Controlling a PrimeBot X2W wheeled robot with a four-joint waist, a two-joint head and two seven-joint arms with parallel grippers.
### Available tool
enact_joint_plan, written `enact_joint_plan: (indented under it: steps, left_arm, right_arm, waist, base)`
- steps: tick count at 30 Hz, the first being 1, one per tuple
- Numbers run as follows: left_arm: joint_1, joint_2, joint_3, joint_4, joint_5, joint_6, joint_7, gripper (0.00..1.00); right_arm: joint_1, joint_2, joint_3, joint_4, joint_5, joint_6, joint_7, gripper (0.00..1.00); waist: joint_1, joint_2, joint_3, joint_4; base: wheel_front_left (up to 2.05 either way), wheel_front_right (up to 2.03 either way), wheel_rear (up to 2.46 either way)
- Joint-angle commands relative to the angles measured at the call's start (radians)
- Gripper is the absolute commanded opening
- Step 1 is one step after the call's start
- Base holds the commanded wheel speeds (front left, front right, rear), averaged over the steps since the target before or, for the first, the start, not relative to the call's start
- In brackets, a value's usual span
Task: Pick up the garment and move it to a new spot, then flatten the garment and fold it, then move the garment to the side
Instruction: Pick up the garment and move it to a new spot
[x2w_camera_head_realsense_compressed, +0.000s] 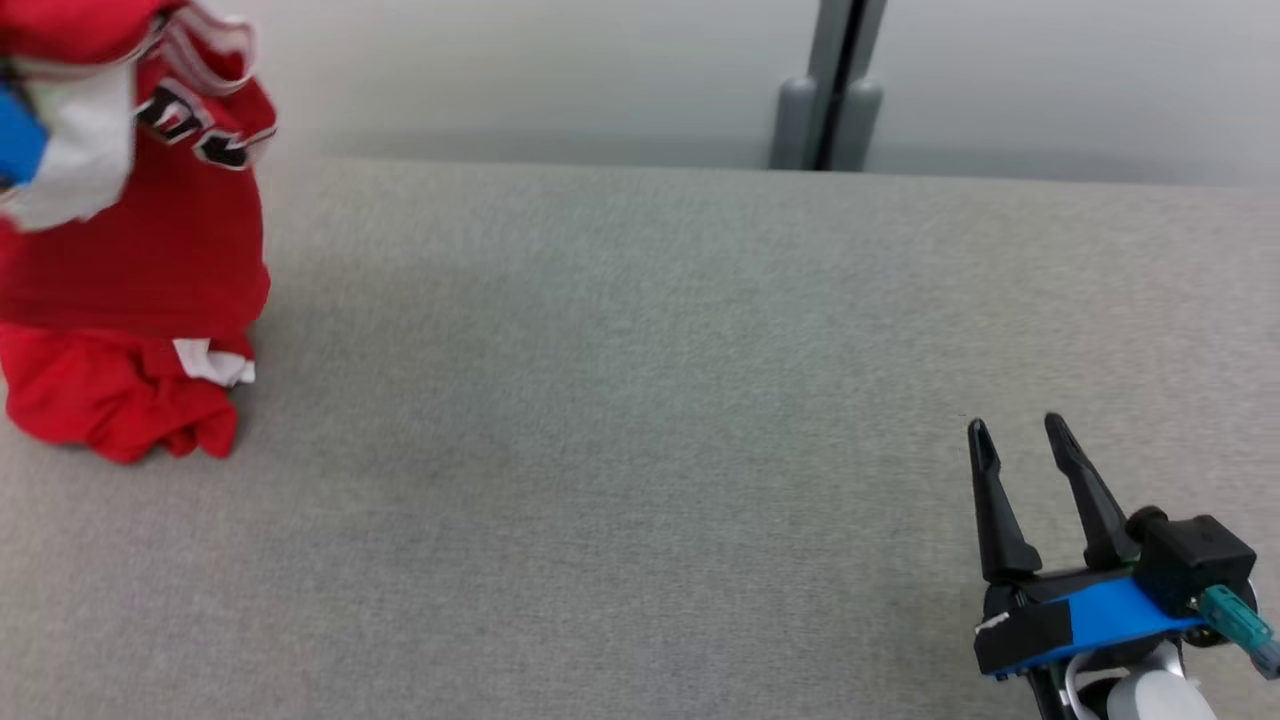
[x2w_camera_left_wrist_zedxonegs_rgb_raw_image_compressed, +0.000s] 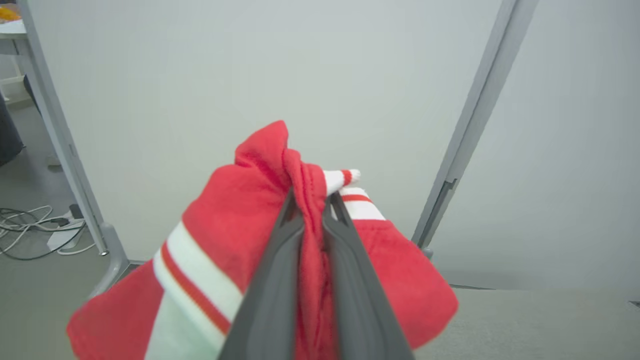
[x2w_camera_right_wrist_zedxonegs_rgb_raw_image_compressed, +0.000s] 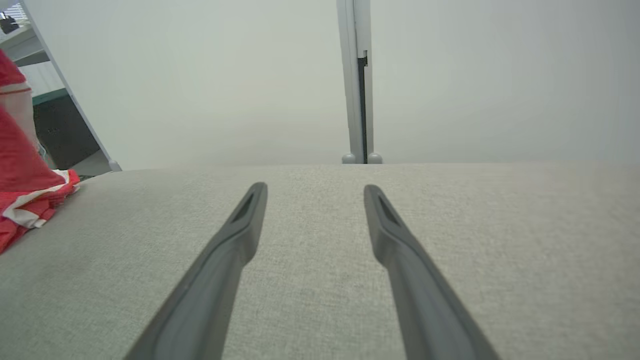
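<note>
Fingers (x2w_camera_left_wrist_zedxonegs_rgb_raw_image_compressed: 280, 270) of our left gripper (x2w_camera_left_wrist_zedxonegs_rgb_raw_image_compressed: 312, 202) pinch a fold of the red garment (x2w_camera_head_realsense_compressed: 170, 260), hanging at the far left of the table (x2w_camera_head_realsense_compressed: 650, 400), another red garment bunched on it; right gripper (x2w_camera_head_realsense_compressed: 1015, 425) gapes empty. We should lift higher, clearing the other garment, before carrying across

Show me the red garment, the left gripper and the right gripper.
red garment (x2w_camera_head_realsense_compressed: 170, 265), head view, hanging red body.
left gripper (x2w_camera_left_wrist_zedxonegs_rgb_raw_image_compressed: 313, 201), left wrist view, between its fingertips.
right gripper (x2w_camera_head_realsense_compressed: 1015, 423), head view, between its fingertips.
</note>
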Motion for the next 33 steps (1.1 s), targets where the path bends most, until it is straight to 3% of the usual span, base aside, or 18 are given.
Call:
enact_joint_plan:
  steps: [1,9,16,23,28,30,31,33]
  left_arm:
    - [-0.031,-0.017,-0.02,-0.031,-0.012,-0.01,0.015,0.0]
    - [-0.096,-0.133,-0.153,-0.164,-0.066,-0.04,0.072,0.0]
    - [0.018,-0.204,-0.299,-0.178,-0.09,-0.06,0.086,0.0]
    - [0.157,-0.234,-0.385,-0.082,-0.065,-0.07,-0.004,0.0]
    - [0.256,-0.272,-0.462,0.085,0.032,-0.071,-0.194,0.02]
    - [0.285,-0.292,-0.493,0.17,0.078,-0.069,-0.276,0.82]
    - [0.295,-0.305,-0.507,0.211,0.09,-0.069,-0.309,1.0]
    - [0.313,-0.334,-0.524,0.285,0.109,-0.064,-0.374,1.0]
  right_arm:
    - [0.018,-0.004,-0.005,0.004,0.004,0.0,-0.005,1.0]
    - [0.026,-0.004,0.018,0.002,0.018,0.0,0.007,1.0]
    - [0.0,-0.004,0.037,0.01,-0.018,0.0,0.006,1.0]
    - [-0.017,-0.004,0.058,0.023,-0.025,0.0,0.011,1.0]
    - [-0.018,-0.004,0.065,0.037,-0.011,0.0,0.008,1.0]
    - [-0.021,-0.004,0.07,0.044,-0.009,0.0,0.01,1.0]
    - [-0.022,-0.004,0.074,0.047,-0.007,0.0,0.011,1.0]
    - [-0.027,-0.004,0.076,0.052,-0.008,0.0,0.015,1.0]
  waist:
    - [0.0003,0.0,-0.051,-0.047]
    - [0.0003,0.0,-0.072,-0.128]
    - [0.0003,0.0,-0.04,-0.204]
    - [0.0003,0.0,-0.017,-0.256]
    - [0.0003,0.0,-0.008,-0.271]
    - [0.0003,0.0,-0.011,-0.271]
    - [0.0003,0.0,-0.013,-0.27]
    - [0.0003,0.0,-0.021,-0.266]
  base:
    - [0.0,0.0,0.0]
    - [0.0,0.0,0.0]
    - [0.0,0.0,0.0]
    - [0.0,0.0,0.0]
    - [0.0,0.0,0.0]
    - [0.0,0.0,0.0]
    - [0.0,0.0,0.0]
    - [0.0,0.0,0.0]
